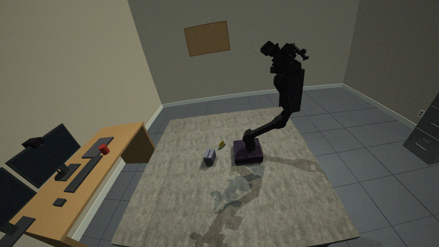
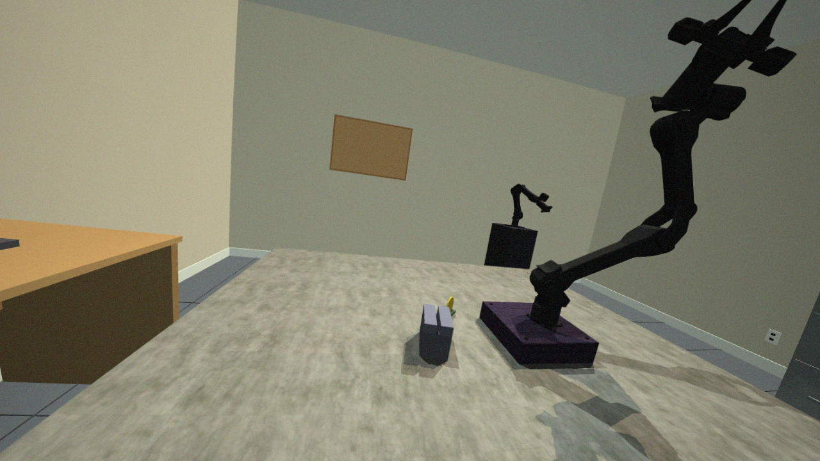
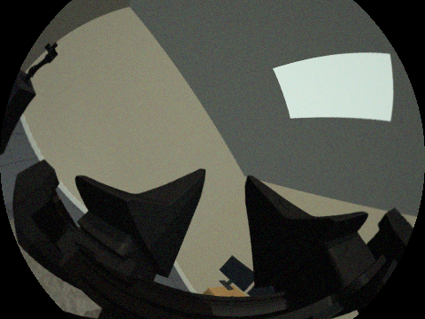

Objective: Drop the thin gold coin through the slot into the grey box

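The gold coin (image 1: 221, 143) (image 2: 450, 303) stands on edge in the low dark-green holder (image 1: 219, 148) (image 2: 453, 313). The grey box (image 1: 210, 157) (image 2: 435, 338) stands close to it, with a narrow slot running along its lid. In the exterior view the box is in front of the holder and partly hides it. My gripper (image 2: 766, 1) (image 3: 226, 177) is raised high above the table's right side, far from the coin and box, and points upward. Its fingers are partly open with nothing between them. The wrist view shows neither coin nor box.
The purple arm base (image 1: 248, 158) (image 2: 556, 346) stands on the table (image 1: 171, 196) (image 2: 275, 389), right of the coin and box. A wooden desk (image 1: 122, 135) with monitors and a red mug (image 1: 104, 149) is at the left. Another arm stands on a black pedestal (image 2: 510, 246) behind the table.
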### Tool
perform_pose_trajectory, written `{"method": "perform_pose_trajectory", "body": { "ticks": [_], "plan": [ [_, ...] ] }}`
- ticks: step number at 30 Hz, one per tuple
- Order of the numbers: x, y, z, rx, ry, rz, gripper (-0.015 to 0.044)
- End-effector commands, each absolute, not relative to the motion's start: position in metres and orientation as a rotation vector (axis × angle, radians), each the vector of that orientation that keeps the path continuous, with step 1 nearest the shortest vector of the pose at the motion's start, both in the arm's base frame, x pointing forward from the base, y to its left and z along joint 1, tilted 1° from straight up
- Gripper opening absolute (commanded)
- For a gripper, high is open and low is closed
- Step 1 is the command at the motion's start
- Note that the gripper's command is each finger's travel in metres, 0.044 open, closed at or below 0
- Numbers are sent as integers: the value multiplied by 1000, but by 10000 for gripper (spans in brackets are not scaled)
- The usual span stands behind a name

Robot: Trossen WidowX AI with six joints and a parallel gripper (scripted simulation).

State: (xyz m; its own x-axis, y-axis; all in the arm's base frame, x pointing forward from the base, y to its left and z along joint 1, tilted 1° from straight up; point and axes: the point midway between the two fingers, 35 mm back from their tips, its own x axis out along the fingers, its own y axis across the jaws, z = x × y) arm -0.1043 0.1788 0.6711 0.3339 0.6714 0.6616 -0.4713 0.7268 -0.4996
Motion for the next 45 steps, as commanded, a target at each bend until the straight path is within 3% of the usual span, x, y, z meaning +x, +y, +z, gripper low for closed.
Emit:
{"method": "perform_pose_trajectory", "body": {
  "ticks": [1,8,15,29,37,45],
  "plan": [
    [-60,149,679,-195,-949,656,161],
    [-10,119,680,-169,-896,543,161],
    [93,58,658,-150,-713,320,161],
    [255,-62,528,-241,-162,-40,161],
    [300,-115,411,-347,259,-117,161],
    [300,-150,284,-470,728,-47,161]
  ]
}}
